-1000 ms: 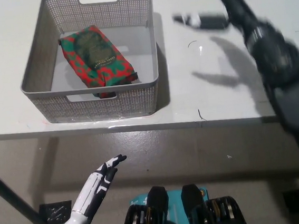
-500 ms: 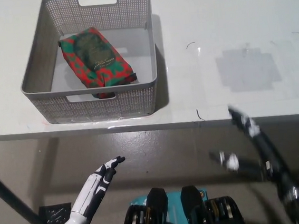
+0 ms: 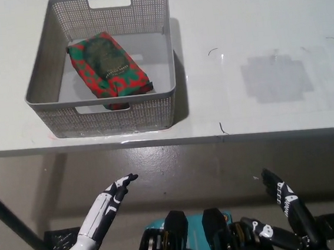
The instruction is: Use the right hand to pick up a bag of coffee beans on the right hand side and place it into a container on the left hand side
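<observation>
At the five o'clock corner of the head view, below the bench edge, the black right hand (image 3: 288, 211) hung with its fingers close together and holding nothing, the palm tilted so the fingertips pointed toward eleven o'clock. A second before, that arm had been stretched high over the bench toward one o'clock; half a second before, it was dropping past the front edge, blurred with speed; by this moment it had come down beside the robot's body, well clear of the bench (image 3: 254, 45).

That withdrawal read as the close of the job. The bag of coffee beans (image 3: 108, 63), red and green, lay tilted inside the grey mesh container (image 3: 158, 31) at eleven o'clock, resting on the container floor and leaning toward its near wall, in the same spot as in both earlier pictures. Nothing remained on the right half of the bench except a faint grey patch. In my judgement the placing was done and the arm had simply returned to rest.

The white left hand (image 3: 112, 201) rested low at seven o'clock, fingers loosely extended and apart, empty, pointing toward one o'clock, unmoved throughout.
</observation>
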You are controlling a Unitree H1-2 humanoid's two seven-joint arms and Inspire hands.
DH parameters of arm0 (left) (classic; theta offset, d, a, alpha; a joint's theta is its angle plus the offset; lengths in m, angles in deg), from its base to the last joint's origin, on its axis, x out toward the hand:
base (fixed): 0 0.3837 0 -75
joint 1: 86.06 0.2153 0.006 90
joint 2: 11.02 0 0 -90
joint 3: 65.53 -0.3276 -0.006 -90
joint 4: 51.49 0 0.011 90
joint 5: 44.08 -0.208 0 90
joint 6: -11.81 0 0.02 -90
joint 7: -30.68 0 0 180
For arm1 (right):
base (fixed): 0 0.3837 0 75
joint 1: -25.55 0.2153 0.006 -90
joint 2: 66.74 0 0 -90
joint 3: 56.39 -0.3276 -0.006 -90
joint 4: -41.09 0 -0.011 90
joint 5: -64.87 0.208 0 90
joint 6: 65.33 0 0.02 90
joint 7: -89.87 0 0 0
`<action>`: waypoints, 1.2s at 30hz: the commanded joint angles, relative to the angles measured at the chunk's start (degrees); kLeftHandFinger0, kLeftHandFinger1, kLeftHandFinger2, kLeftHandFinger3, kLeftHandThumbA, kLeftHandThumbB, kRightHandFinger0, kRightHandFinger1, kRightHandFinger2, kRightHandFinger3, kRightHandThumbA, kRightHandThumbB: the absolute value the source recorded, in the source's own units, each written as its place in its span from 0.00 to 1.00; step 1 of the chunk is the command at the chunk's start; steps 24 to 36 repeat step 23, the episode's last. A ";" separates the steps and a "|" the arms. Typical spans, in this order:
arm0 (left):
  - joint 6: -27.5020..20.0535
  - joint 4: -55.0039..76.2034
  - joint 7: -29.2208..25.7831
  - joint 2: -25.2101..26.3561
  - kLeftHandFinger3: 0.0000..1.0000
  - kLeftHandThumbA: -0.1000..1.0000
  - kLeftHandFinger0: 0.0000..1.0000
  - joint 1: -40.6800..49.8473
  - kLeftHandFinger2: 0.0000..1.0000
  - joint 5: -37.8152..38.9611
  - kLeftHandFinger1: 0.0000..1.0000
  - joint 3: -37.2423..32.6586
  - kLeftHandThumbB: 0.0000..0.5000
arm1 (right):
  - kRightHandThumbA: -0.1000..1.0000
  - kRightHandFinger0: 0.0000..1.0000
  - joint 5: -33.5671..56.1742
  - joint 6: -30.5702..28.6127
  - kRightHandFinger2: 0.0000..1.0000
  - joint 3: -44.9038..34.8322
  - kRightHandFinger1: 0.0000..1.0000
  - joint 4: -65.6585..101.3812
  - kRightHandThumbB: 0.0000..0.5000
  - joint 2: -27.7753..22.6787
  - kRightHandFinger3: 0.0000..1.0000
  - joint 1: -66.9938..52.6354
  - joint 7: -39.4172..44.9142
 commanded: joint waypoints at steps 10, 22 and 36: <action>-3.66 1.32 -1.57 -0.36 1.00 1.00 1.00 -2.08 1.00 0.75 1.00 2.25 0.57 | 1.00 1.00 4.51 -11.95 1.00 -1.12 1.00 -2.25 0.54 -0.59 1.00 3.74 0.87; -4.63 0.38 -1.72 -0.44 1.00 1.00 1.00 -2.49 1.00 0.41 1.00 2.72 0.54 | 1.00 1.00 3.52 -11.95 1.00 -1.01 1.00 -3.32 0.53 -1.03 1.00 4.99 0.57; -4.44 0.42 -1.70 -0.44 1.00 1.00 1.00 -2.54 1.00 0.46 1.00 2.77 0.55 | 1.00 1.00 3.65 -11.95 1.00 -0.98 1.00 -3.47 0.54 -1.05 1.00 5.10 0.66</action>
